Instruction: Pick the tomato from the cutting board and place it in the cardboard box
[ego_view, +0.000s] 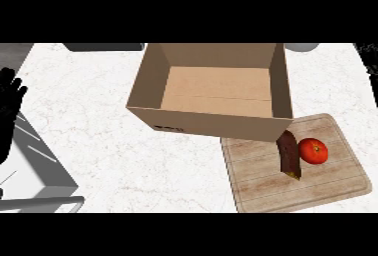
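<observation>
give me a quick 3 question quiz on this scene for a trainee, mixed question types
1. True or false: the tomato already lies inside the cardboard box.
2. What lies right beside the tomato on the cutting board? A) a dark brown oblong item B) a knife C) a green pepper
3. Fill in: the hand open at the view's left edge is the robot's ____ hand.

Key
1. False. The tomato is on the cutting board, outside the box.
2. A. The dark brown oblong item lies just left of the tomato.
3. Left. The left hand rests there with fingers up; the right hand partly shows at the upper right edge.
</observation>
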